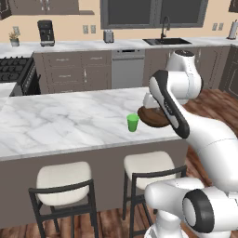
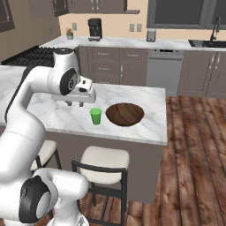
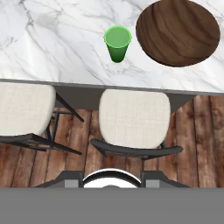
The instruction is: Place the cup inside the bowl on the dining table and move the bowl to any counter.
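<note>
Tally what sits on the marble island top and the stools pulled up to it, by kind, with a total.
Green cup: 1
Dark brown wooden bowl: 1
Cream-cushioned stools: 2
Total: 4
</note>
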### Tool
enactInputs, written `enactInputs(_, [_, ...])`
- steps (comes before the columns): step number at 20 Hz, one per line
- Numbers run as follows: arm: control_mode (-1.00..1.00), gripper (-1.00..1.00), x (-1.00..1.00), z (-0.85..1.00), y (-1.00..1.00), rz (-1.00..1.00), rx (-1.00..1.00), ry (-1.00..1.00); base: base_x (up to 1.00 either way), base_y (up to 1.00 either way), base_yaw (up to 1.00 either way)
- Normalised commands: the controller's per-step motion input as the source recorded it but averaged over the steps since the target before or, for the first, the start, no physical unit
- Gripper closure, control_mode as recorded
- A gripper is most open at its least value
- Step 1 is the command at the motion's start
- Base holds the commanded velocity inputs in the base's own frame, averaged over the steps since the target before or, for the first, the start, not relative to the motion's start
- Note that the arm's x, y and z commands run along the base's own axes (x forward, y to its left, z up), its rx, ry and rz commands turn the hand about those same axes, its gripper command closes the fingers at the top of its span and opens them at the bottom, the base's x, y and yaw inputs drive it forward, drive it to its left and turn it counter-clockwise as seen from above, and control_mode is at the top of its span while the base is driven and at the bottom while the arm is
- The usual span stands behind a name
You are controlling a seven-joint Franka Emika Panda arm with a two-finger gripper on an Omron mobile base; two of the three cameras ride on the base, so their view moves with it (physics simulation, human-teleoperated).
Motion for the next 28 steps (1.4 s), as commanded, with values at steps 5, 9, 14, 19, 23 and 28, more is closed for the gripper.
enactInputs(5, [-1.00,-1.00,0.00,0.00,0.00,0.00,0.00,0.00,0.00,0.00,0.00])
enactInputs(9, [-1.00,-1.00,0.02,0.00,0.01,0.00,0.00,0.04,0.00,0.00,0.00])
enactInputs(14, [-1.00,-1.00,0.12,0.00,0.13,0.00,0.00,0.05,0.00,0.00,0.00])
enactInputs(19, [-1.00,-1.00,0.29,0.00,0.13,0.00,0.00,0.05,0.00,0.00,0.00])
enactInputs(23, [-1.00,-1.00,0.30,0.00,0.17,0.00,-0.01,0.04,0.00,0.00,0.00])
enactInputs(28, [-1.00,-1.00,0.22,0.00,0.15,0.00,-0.01,0.02,0.00,0.00,0.00])
